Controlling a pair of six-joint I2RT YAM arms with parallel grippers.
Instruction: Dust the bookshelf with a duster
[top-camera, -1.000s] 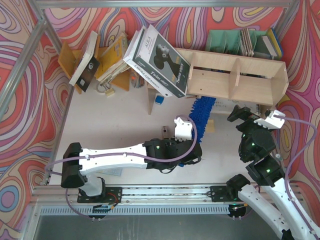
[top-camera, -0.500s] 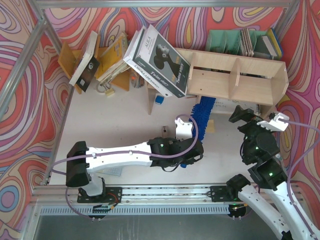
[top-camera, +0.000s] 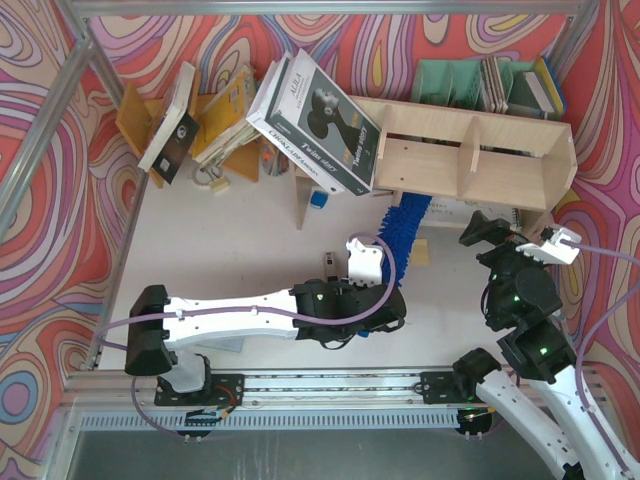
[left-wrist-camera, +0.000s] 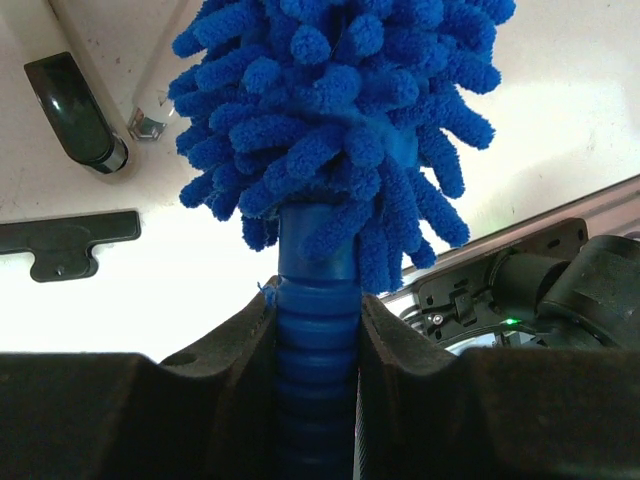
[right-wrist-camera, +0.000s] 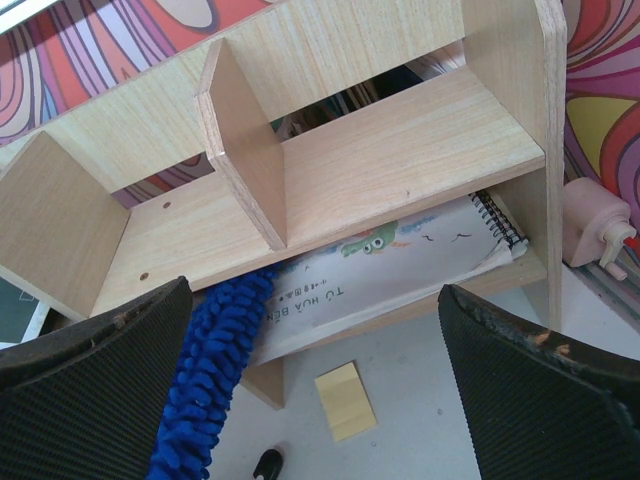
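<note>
Duster (left-wrist-camera: 330, 110): ribbed blue handle clamped between the closed jaws of the left gripper (left-wrist-camera: 318, 310), fluffy head reaching ahead of them, tip beneath the bookshelf (right-wrist-camera: 400, 150) board. Right gripper (right-wrist-camera: 315, 350): jaws spread wide, empty, facing the compartments.

White arms (top-camera: 230, 313), black fingers (right-wrist-camera: 90, 360), lilac cables (top-camera: 389, 268).

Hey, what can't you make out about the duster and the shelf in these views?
Duster tip: under the bookshelf board in the top and right wrist views; cut by the top edge in the left wrist view.
Whether its fluff touches the wood: hidden by that board.
Notebook under the shelf: mostly covered by it, right wrist view.
Left gripper: hidden beneath its own wrist in the top view.
</note>
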